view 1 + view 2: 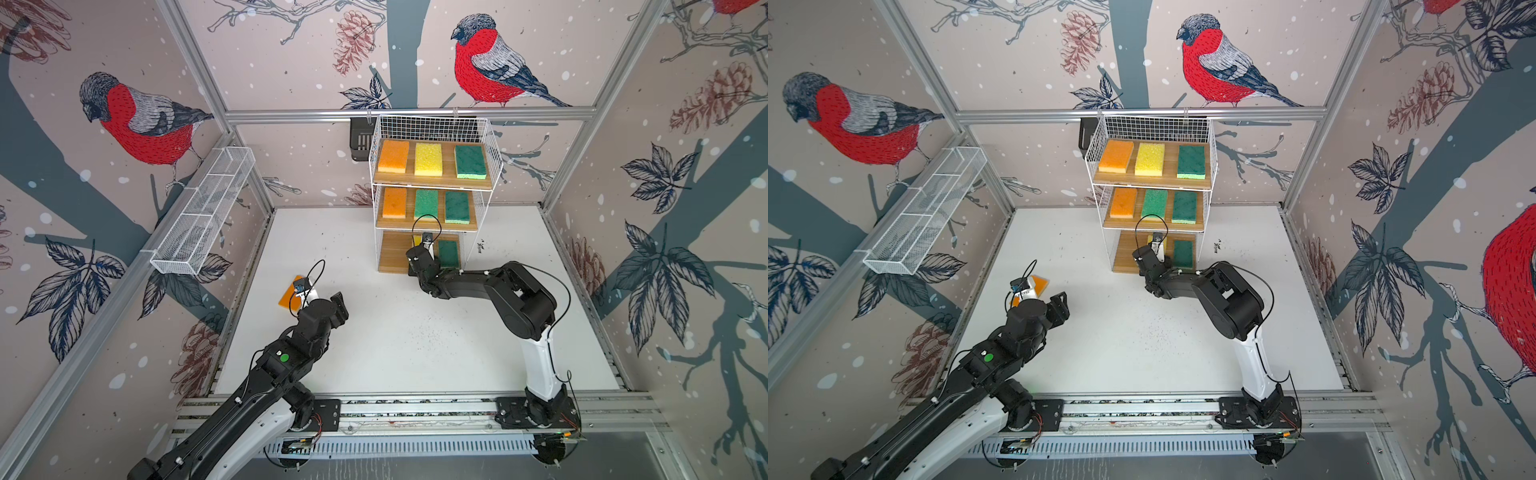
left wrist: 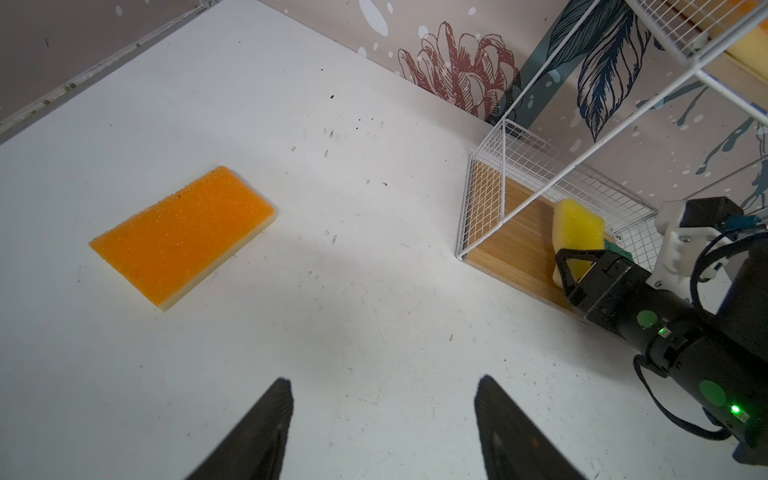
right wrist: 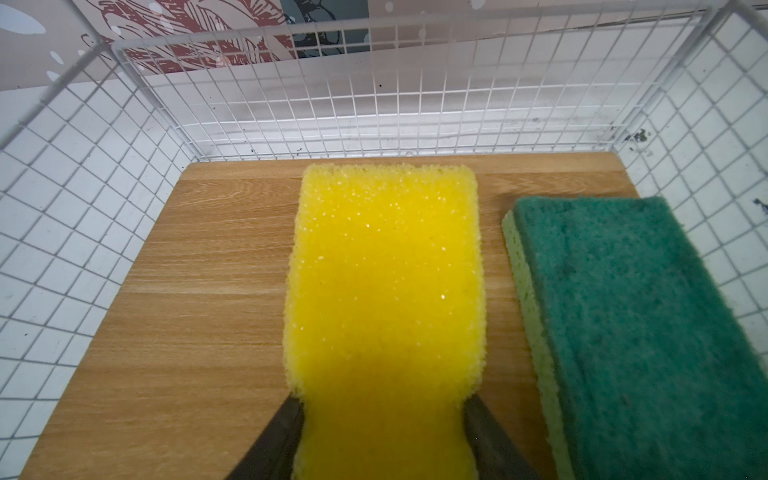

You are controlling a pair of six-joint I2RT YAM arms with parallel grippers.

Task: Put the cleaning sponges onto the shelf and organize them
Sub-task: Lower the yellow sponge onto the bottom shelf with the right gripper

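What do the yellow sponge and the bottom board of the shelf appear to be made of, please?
Yellow sponge: probably soft open-pored foam, matte with glinting specks; it narrows where the right pincer squeezes it. Bottom board: wood or wood-look laminate, smooth, with streaky grain.

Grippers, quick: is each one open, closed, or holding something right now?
Left gripper: open, holding nothing.
Right gripper: closed on the yellow sponge.
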